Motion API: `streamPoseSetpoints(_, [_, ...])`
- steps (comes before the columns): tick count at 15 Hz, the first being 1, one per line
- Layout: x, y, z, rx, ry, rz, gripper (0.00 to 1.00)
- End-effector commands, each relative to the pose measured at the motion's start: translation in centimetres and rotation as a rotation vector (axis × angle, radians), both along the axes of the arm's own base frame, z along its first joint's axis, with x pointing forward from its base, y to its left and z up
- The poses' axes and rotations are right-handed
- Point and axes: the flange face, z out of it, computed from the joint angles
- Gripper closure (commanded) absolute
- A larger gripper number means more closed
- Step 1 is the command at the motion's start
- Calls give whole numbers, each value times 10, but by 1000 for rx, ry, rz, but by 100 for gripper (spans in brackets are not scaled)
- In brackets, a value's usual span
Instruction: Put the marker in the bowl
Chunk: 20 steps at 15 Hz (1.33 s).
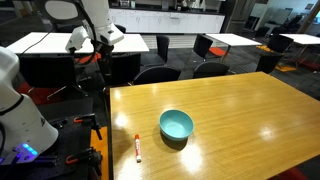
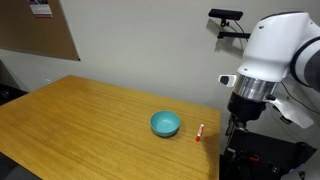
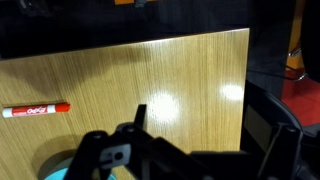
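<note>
Lying flat on the wooden table (image 1: pixel 240 110), the marker (image 1: pixel 137 147) sits at the lower middle of an exterior view, near the table's left edge. The bowl (image 1: pixel 176 124) stands just up and right of it, not touching, with nothing inside. The white arm (image 1: pixel 20 110) fills the left edge, well apart from both.

In an exterior view, the marker (image 2: pixel 201 133) is a tiny red stick just right of the bowl (image 2: pixel 165 124). The arm (image 2: pixel 265 65) is big at the right of the frame.

In the wrist view, the marker (image 3: pixel 36 110) lies sideways at the left edge. A bit of the bowl (image 3: pixel 55 172) peeks out at the lower left. The claw (image 3: pixel 135 150) is a dark shape along the bottom. It stands fully open, and the marker is not in it.

The step in hand looks like reaching for the marker. To do it well, the claw should come over the marker's middle, turn so its fingers cross the thin stick, and go down slowly so the marker does not roll.
</note>
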Motion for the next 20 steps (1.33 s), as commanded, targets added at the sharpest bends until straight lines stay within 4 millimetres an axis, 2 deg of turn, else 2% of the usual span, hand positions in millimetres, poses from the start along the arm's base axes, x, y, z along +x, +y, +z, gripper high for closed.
streamPoseSetpoints(1, [4,-3,3,-4,-24,-28,0])
streamPoseSetpoints(5, [14,-16,15,7,-89,-95,0])
streamPoseSetpoints(8, [23,-32,26,15,-153,-182,0])
streamPoseSetpoints(14, [41,-79,46,24,-267,-433,0])
streamPoseSetpoints(20, [49,-124,45,9,-354,-686,0])
